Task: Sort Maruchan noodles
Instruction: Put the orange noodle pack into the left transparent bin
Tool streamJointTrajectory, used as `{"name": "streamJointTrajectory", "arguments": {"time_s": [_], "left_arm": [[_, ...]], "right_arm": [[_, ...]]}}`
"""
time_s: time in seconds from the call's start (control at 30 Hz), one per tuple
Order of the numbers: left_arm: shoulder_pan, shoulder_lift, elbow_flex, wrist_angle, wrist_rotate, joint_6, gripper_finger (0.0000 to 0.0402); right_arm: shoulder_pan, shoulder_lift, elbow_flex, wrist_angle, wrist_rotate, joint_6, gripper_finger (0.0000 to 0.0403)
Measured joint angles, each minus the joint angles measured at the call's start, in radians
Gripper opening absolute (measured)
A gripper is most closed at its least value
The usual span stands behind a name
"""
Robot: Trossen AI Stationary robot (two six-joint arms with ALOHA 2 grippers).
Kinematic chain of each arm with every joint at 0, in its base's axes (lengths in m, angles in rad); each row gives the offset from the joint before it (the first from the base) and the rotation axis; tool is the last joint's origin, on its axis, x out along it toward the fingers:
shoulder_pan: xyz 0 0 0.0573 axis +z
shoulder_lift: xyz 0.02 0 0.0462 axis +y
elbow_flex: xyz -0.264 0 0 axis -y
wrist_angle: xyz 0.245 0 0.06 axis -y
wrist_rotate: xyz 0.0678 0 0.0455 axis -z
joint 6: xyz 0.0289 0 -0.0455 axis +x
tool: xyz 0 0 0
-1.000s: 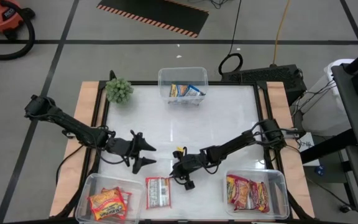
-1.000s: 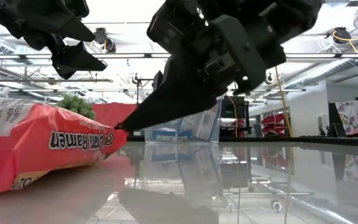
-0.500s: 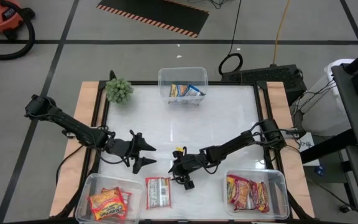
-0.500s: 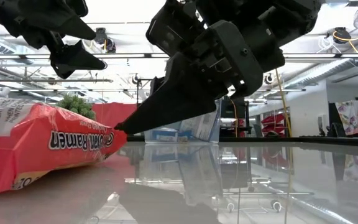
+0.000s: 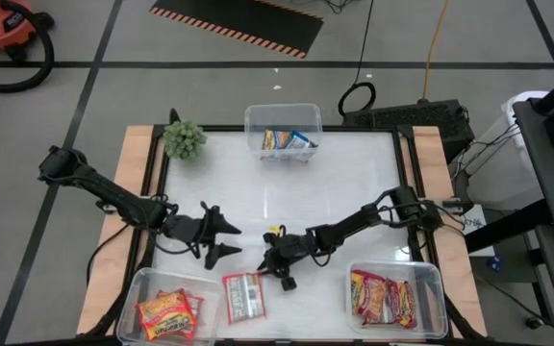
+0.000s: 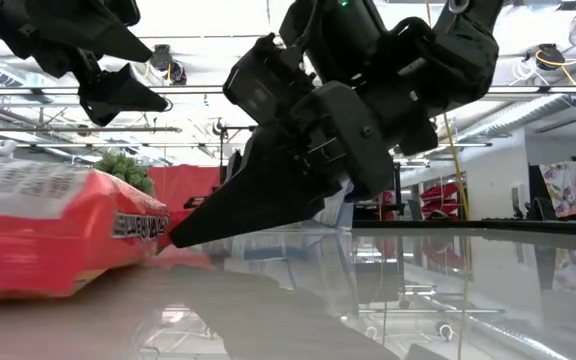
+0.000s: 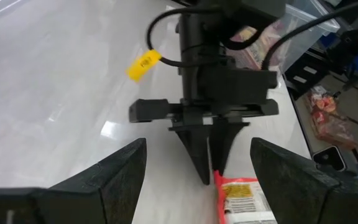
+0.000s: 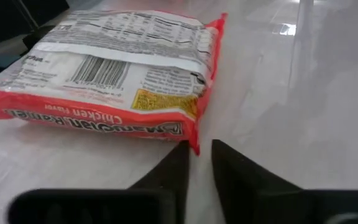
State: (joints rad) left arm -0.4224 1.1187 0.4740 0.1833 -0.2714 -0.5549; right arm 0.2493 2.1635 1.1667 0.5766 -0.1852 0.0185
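A red-and-white Maruchan noodles packet (image 5: 243,296) (image 8: 117,68) lies flat on the table near the near edge, between two clear tubs. My right gripper (image 5: 265,273) (image 8: 201,152) reaches down to its far right corner with the fingers nearly together. My left gripper (image 5: 231,240) hovers open to the left of it, above the table, touching nothing. In the low view the packet (image 6: 48,230) sits on the left with the right gripper's tip (image 6: 173,240) at its end. My right gripper has the packet's far right corner (image 8: 196,144) between its two fingertips, at the crimped red edge. The fingers come slanting down from the table's far right side. The packet stays flat on the table.
The near left tub (image 5: 133,288) holds orange-yellow packets and the near right tub (image 5: 431,274) holds red ones. A far tub (image 5: 258,115) holds blue-and-white packets. A green plant (image 5: 184,139) stands at the far left corner. Bare table lies in the middle.
My right gripper has moved a little toward the table's left, staying low at the packet's corner. The packet has slid slightly along the table toward the left with it, still lying flat.
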Motion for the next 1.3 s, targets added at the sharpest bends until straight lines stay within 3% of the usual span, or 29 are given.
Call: {"name": "streamJointTrajectory", "arguments": {"time_s": [0.17, 0.4, 0.9, 1.07, 1.3], "left_arm": [[-0.012, 0.000, 0.000, 0.000, 0.000, 0.007, 0.0292], [-0.025, 0.000, 0.000, -0.010, 0.000, 0.003, 0.0292], [-0.032, 0.000, 0.000, -0.007, -0.002, -0.029, 0.0292], [-0.032, 0.000, 0.000, 0.001, -0.049, -0.025, 0.0292], [-0.032, 0.000, 0.000, 0.009, -0.212, 0.045, 0.0292]], "right_arm": [[-0.008, 0.000, 0.000, 0.003, 0.000, 0.002, 0.0006], [-0.015, -0.050, 0.000, -0.022, 0.021, -0.004, 0.0001], [-0.041, -0.339, 0.000, -0.328, 0.285, -0.187, 0.0000], [-0.056, -0.406, 0.000, -0.351, 0.327, -0.227, 0.0000], [-0.060, -0.444, 0.000, -0.408, 0.422, -0.252, 0.0000]]}}
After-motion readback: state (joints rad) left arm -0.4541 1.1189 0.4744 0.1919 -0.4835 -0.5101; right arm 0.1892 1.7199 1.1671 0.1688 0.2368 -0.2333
